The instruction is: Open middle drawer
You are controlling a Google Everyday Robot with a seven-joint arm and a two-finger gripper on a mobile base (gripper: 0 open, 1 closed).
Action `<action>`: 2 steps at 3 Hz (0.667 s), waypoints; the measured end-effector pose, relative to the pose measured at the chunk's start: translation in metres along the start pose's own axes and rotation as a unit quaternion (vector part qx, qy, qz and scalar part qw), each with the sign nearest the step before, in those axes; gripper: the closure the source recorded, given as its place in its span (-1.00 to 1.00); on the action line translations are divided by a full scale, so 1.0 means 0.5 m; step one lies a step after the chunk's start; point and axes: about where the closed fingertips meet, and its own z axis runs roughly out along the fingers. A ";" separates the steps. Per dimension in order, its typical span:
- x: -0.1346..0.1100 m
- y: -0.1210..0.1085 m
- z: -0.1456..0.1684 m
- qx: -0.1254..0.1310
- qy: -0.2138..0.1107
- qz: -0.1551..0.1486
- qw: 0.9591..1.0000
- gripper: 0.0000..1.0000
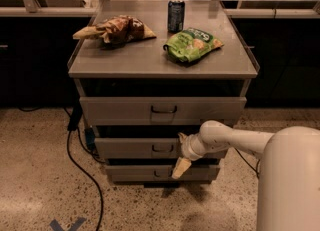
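Gripper sits at the end of the pale arm, low in front of the cabinet and just right of the small dark handle on the middle drawer — whether it is open or closed, or has hold of the handle, I cannot tell. That drawer lies between the taller top drawer and the bottom drawer, its front looking close to shut. I judge this the reach-and-grasp step — next the handle needs a secure catch, then a straight outward pull.
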 end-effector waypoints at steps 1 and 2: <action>-0.002 0.027 0.000 -0.011 0.003 0.015 1.000 -1.00; -0.003 0.027 -0.002 -0.011 0.003 0.015 1.000 -1.00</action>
